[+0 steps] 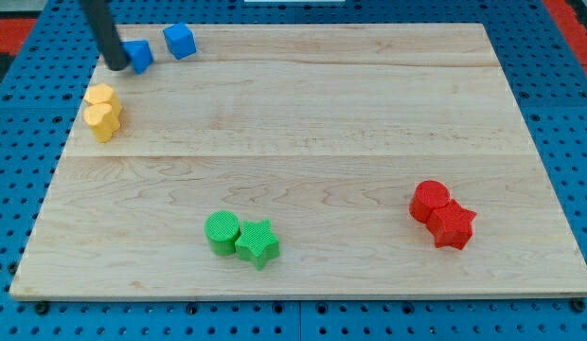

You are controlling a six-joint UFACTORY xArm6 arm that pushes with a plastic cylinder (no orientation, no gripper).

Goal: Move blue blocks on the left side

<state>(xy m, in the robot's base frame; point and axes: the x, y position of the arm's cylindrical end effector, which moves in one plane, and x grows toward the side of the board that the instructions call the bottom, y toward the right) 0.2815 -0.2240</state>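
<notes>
Two blue blocks lie at the view's top left of the wooden board (303, 142). One blue block (139, 55) sits right beside my tip (116, 66), which touches or nearly touches its left side. The other blue cube (180, 41) lies a little to its right, apart from it. The dark rod comes down from the view's top left.
Two yellow blocks (102, 111) sit together below my tip at the left edge. A green cylinder (222, 232) and a green star (257, 243) lie at the bottom middle. A red cylinder (430, 201) and a red star (452, 225) lie at the right.
</notes>
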